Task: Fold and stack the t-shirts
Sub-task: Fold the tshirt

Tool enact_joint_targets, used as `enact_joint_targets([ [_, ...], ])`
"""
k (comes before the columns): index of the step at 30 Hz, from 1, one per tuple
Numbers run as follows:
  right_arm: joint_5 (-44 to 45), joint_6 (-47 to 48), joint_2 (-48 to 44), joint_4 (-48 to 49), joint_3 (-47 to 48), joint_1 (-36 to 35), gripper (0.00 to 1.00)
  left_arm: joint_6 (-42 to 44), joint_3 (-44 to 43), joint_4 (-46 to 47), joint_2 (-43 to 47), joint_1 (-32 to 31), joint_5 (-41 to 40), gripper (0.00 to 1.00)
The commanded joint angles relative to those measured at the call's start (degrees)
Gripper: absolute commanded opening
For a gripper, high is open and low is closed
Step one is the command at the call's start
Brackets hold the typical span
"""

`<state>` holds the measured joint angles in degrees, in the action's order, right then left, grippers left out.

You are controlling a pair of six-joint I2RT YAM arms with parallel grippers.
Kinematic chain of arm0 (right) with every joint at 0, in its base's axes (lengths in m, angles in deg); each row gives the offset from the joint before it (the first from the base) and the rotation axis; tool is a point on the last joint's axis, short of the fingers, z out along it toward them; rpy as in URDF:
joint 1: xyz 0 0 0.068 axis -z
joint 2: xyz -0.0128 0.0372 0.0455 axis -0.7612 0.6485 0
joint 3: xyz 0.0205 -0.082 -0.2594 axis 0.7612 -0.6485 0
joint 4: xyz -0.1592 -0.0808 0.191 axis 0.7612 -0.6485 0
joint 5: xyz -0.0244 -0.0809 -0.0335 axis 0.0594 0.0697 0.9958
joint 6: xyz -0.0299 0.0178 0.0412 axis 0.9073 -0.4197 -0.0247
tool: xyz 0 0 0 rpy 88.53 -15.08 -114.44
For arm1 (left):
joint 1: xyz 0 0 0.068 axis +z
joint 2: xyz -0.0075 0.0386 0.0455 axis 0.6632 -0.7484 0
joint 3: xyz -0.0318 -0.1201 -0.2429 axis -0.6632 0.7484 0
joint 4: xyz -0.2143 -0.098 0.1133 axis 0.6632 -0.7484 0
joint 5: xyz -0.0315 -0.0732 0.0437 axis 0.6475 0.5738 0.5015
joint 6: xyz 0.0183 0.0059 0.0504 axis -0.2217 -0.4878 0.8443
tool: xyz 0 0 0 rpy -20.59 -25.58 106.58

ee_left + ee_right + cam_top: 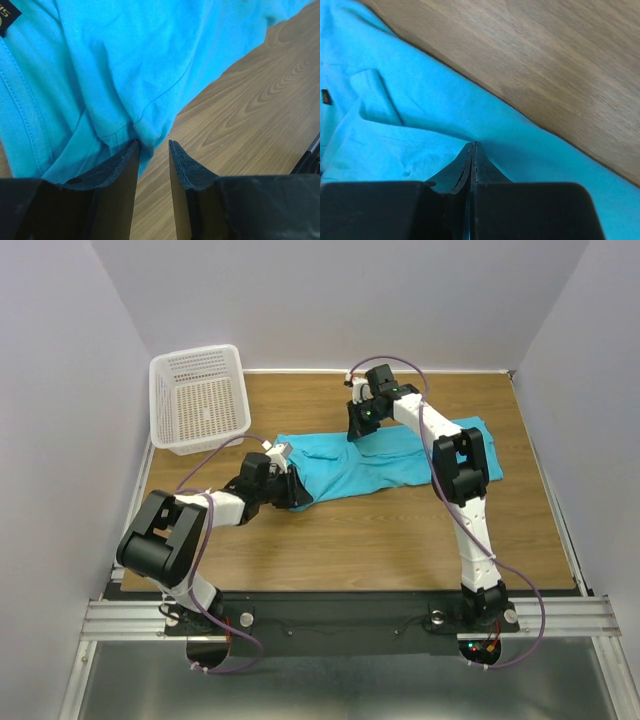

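One turquoise t-shirt [400, 462] lies spread across the middle of the wooden table, partly folded over itself. My left gripper [291, 490] is at the shirt's near left corner. In the left wrist view it [153, 143] is open, and a bunched fold of the shirt [125, 65] sits right at its fingertips. The dark neck label [7, 16] shows at the upper left there. My right gripper [360, 426] is at the shirt's far edge. In the right wrist view it [473, 143] is shut, pinching the edge of an upper layer of the shirt [410, 145].
A white plastic mesh basket [200, 400] stands tilted at the back left corner of the table [350, 540]. Grey walls enclose the table on the left, back and right. Bare wood [260, 105] lies beside the shirt's near edge.
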<state>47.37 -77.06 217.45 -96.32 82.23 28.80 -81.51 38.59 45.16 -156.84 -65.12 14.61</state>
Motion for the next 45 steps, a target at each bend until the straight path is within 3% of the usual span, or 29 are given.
enact_joint_targets([
  [1,6.2,-0.8,-3.3,0.9,1.9,-0.1,0.01,-0.7,1.5,2.4,0.7,-0.2,-1.4,0.4],
  [18,14.7,-2.3,-5.8,3.7,-1.0,-0.1,0.01,-0.6,1.9,2.2,-1.1,-0.1,-1.9,0.39],
  [39,16.5,-0.9,-11.6,6.0,-9.2,-0.1,0.01,-0.5,1.1,2.2,-0.6,-0.1,-2.2,0.39],
  [40,16.4,-1.0,-11.4,6.1,-8.6,-0.1,0.02,-0.5,0.8,2.2,-0.6,-0.1,-2.1,0.39],
  [42,16.2,-1.2,-11.2,6.2,-7.5,-0.1,0.23,-0.5,0.7,2.3,-0.5,-0.1,-2.0,0.39],
  [43,16.2,-1.2,-11.0,6.2,-6.9,-0.1,0.38,-0.5,0.5,2.5,-0.4,-0.1,-2.0,0.39],
  [45,16.5,-1.2,-11.0,6.1,-4.6,-0.1,0.5,-0.4,0.4,2.6,0.5,-0.1,-2.0,0.39],
])
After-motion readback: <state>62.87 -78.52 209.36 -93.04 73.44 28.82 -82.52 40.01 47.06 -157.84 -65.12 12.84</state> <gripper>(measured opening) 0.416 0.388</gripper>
